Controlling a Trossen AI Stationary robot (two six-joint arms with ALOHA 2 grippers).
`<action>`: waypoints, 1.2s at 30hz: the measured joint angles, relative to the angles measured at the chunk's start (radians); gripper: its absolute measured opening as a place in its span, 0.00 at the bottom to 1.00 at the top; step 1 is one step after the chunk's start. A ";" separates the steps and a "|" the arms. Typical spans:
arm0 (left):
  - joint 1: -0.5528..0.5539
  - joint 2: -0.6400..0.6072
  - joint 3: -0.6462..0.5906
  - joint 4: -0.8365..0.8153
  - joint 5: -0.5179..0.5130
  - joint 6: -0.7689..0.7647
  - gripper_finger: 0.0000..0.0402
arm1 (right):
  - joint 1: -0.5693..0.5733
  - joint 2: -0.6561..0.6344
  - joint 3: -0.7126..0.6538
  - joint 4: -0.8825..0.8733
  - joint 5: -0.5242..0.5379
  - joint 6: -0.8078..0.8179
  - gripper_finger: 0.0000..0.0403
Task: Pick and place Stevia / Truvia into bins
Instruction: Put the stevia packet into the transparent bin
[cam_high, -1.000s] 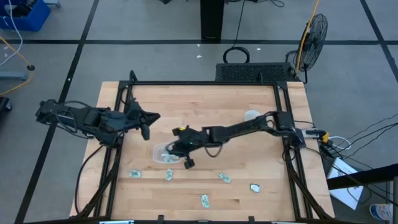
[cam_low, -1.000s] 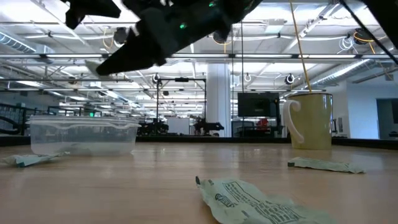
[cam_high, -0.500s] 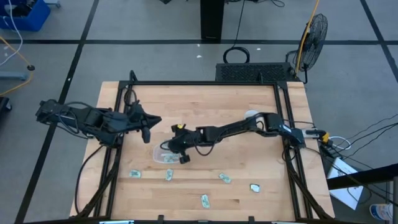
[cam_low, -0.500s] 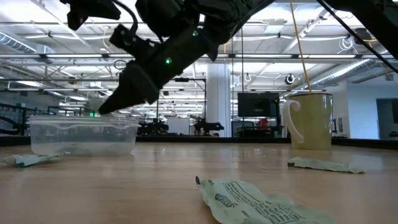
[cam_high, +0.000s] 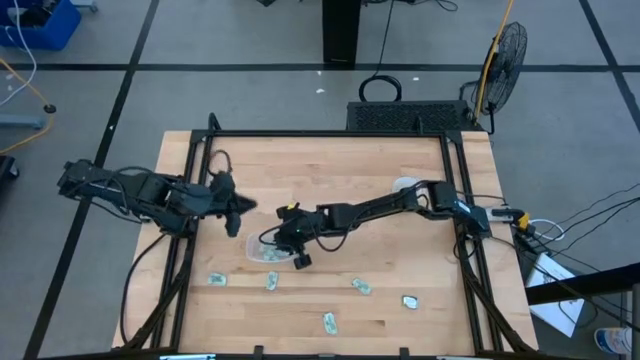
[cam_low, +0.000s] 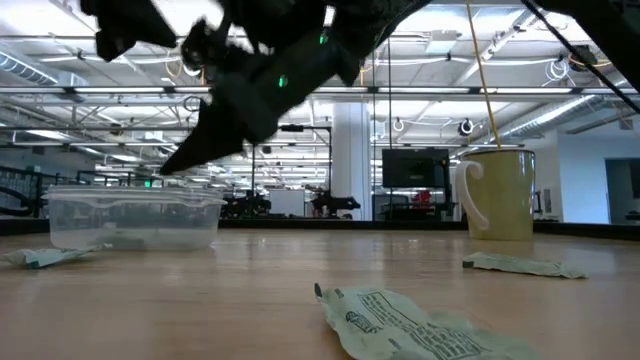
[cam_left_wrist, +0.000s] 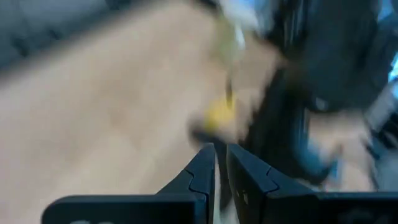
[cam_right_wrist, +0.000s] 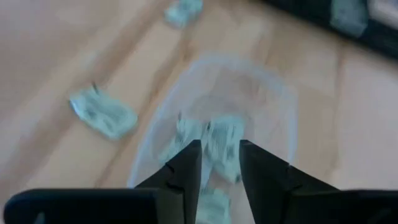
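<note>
The clear tub (cam_high: 266, 248) sits left of the table's middle, and a few pale green-and-white sachets (cam_right_wrist: 219, 144) lie inside it. Several more sachets lie flat on the wood nearer the near edge, such as one (cam_high: 271, 282) and another (cam_high: 361, 287). My right gripper (cam_high: 297, 258) hangs just over the tub's right side, pointing down into it, with its fingers (cam_right_wrist: 188, 163) open and nothing between them. In the low view the right gripper (cam_low: 172, 168) ends above the tub's rim (cam_low: 133, 198). My left gripper (cam_high: 234, 215) hovers left of the tub, slightly open.
A yellow-green mug (cam_high: 403, 185) stands on the right half of the table, toward the far edge, and shows large in the low view (cam_low: 497, 190). Loose sachets (cam_low: 400, 320), (cam_low: 520, 265) lie on the near half. Black frame rails (cam_high: 189, 200) run along both table sides.
My right gripper has come down over the tub, shifting a little toward the table's left and far edge and then back. My left gripper has moved a short way toward the near edge. The sachets on the table have not moved.
</note>
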 joint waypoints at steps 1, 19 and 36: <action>0.000 0.000 0.000 -0.041 0.071 -0.025 0.12 | 0.000 -0.014 0.002 -0.006 0.000 -0.004 0.26; -0.322 0.200 -0.031 -0.430 0.485 -0.642 0.12 | 0.000 -0.524 -0.309 -0.410 0.001 0.096 0.20; -0.430 0.539 -0.049 -0.396 0.593 -0.846 0.12 | -0.001 -0.997 -1.106 0.430 0.002 0.207 0.21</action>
